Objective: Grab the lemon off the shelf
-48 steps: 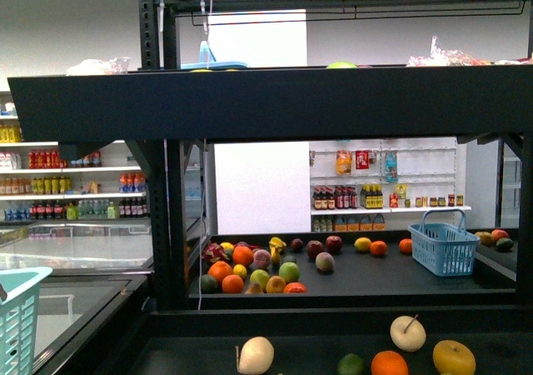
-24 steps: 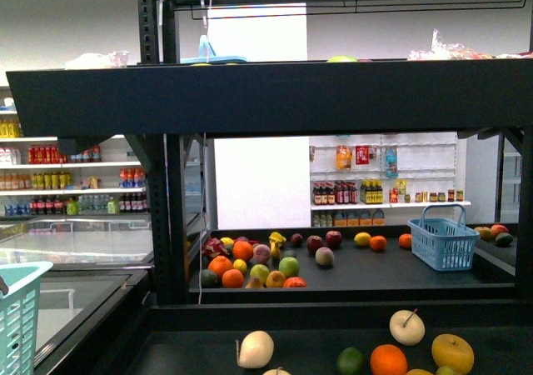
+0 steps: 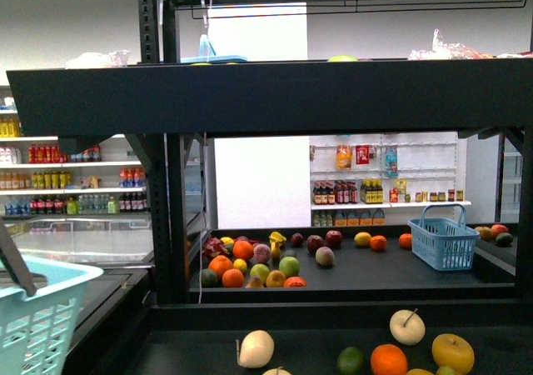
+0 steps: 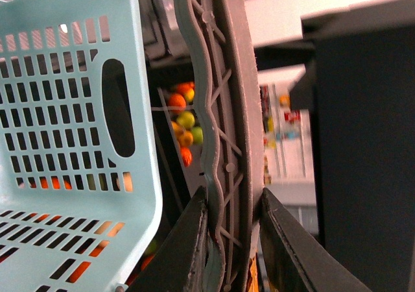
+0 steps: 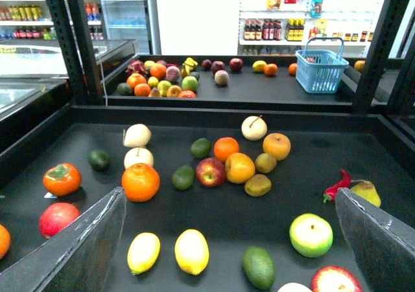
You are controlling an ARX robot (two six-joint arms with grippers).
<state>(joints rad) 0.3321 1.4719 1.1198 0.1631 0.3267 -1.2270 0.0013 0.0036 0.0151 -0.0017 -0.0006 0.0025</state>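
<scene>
The shelf is made of black metal bars with wide, flat, dark decks. Lots of round fruits lie on the decks. The lemon is bright yellow, smooth and egg-shaped. It lies on the front deck, just beside a smaller yellow fruit with a pointy end. A dark green avocado lies near its other side.

The right pincer is wide open. Its two dark, flat fingers stand far apart above the deck. It holds nothing and touches nothing. The lemon lies on the deck between the two fingers.

The left pincer is closed tight on the handle of a pale blue basket. The handle is grey plastic, thin and wavy, with criss-cross ribs. The black fingers press it from both sides. The basket is plastic too, with rows of little slots in its walls. In the front view it hangs low at the left side.
</scene>
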